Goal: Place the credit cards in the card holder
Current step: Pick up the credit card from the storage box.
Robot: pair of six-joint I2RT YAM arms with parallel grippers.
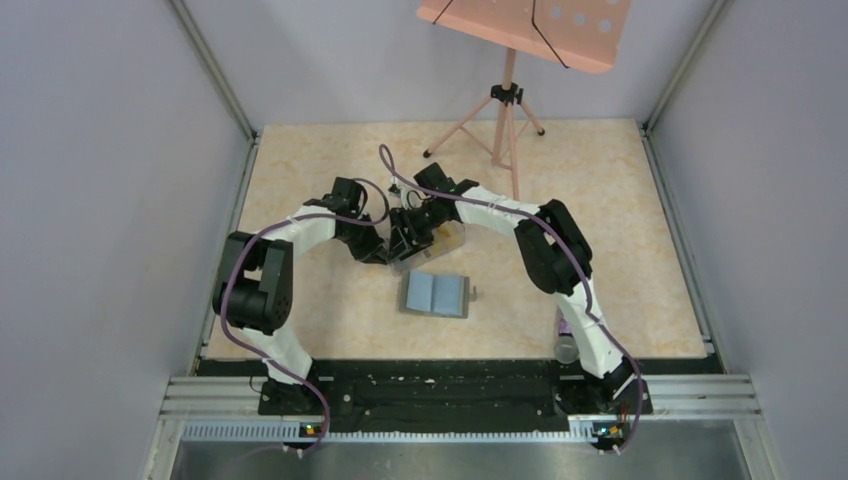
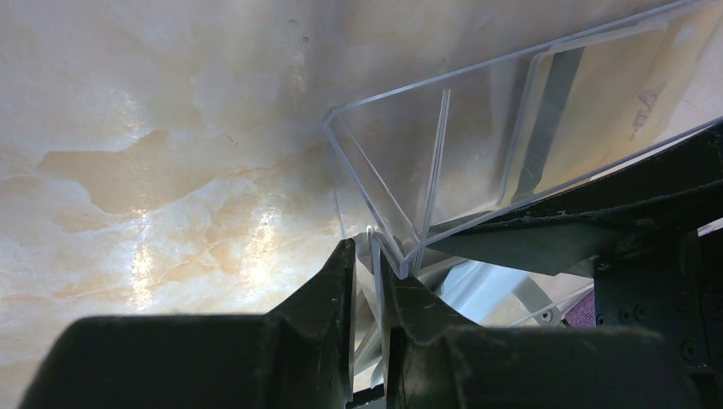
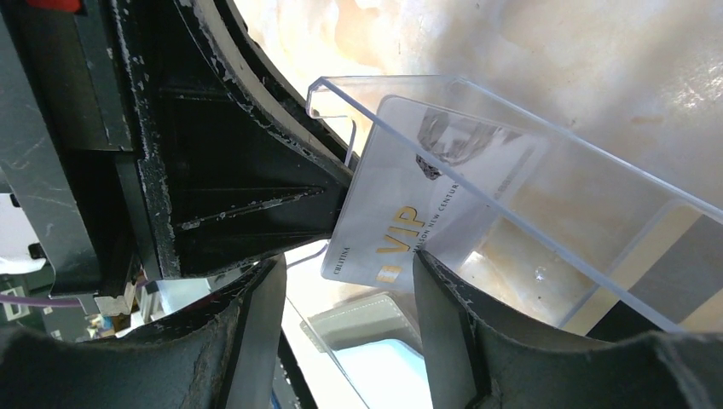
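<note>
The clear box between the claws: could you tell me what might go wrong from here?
The left claw pinches only a thin wall of the clear box, which could slip or twist. The right claw sits loose around the white card, which might fall beside the card holder.

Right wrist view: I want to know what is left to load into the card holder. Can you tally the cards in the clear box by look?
White VIP card: 1
Card with a dark stripe: 1
Total: 2 cards showing in the clear box; any others behind them are hidden.
</note>
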